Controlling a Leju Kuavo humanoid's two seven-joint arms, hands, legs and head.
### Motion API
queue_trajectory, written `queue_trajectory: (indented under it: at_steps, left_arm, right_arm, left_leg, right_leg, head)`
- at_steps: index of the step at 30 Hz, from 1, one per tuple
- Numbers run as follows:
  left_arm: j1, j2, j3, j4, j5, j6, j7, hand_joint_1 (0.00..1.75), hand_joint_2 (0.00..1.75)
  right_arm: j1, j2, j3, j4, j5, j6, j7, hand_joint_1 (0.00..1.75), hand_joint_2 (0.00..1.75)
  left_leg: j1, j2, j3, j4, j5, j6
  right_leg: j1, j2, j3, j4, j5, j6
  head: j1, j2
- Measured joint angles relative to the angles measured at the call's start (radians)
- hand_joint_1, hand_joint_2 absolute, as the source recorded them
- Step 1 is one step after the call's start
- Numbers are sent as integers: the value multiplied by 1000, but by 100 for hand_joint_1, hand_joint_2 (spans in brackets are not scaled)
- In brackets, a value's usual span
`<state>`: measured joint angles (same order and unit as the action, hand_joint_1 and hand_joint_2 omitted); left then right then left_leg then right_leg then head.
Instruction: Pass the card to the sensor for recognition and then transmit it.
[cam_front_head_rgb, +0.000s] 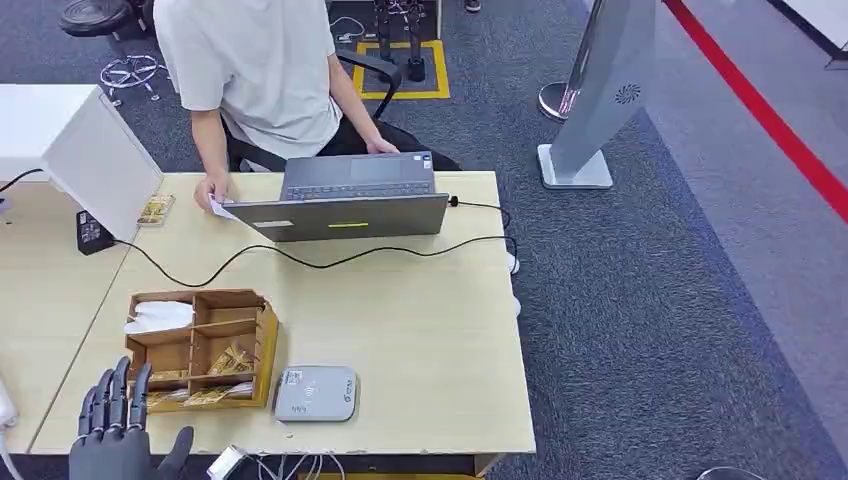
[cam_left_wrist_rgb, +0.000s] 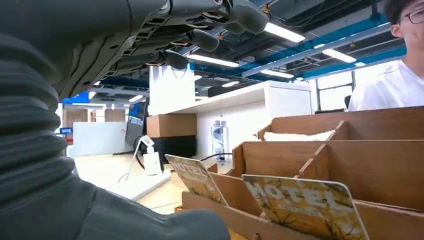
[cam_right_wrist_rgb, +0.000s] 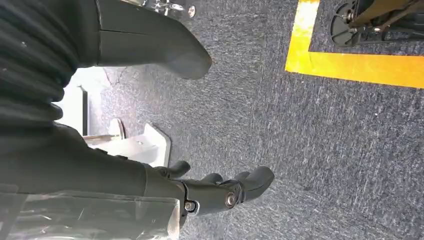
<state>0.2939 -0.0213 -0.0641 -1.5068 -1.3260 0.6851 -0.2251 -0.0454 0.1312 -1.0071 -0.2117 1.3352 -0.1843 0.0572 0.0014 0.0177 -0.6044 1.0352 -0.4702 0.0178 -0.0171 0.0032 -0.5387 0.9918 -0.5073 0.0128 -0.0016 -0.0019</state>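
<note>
While empty, left hand (cam_front_head_rgb: 118, 430) spread beside organizer (cam_front_head_rgb: 200, 345).

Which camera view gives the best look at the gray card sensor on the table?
The head view: the whole gray card sensor lies flat on the table, right of the wooden card organizer. The left wrist view shows the organizer's compartments and cards, not the sensor. The right wrist view looks down at carpet.

Yellow patterned cards (cam_front_head_rgb: 228, 361) are stood tilted in the front compartments of a wooden organiser (cam_front_head_rgb: 205, 345); a flat grey sensor (cam_front_head_rgb: 316, 393) is laid just beside it.
</note>
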Motion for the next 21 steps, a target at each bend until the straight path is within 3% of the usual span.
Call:
queue_trajectory:
  at_steps: [21]
  left_arm:
    - [-25, -15, 0, 16, 0, 0, -12, 0, 175]
  right_arm:
    - [0, 0, 0, 0, 15, 0, 0, 0, 175]
  left_leg:
    - [0, 0, 0, 0, 0, 0]
  right_leg:
    - [0, 0, 0, 0, 0, 0]
  head:
    - [0, 0]
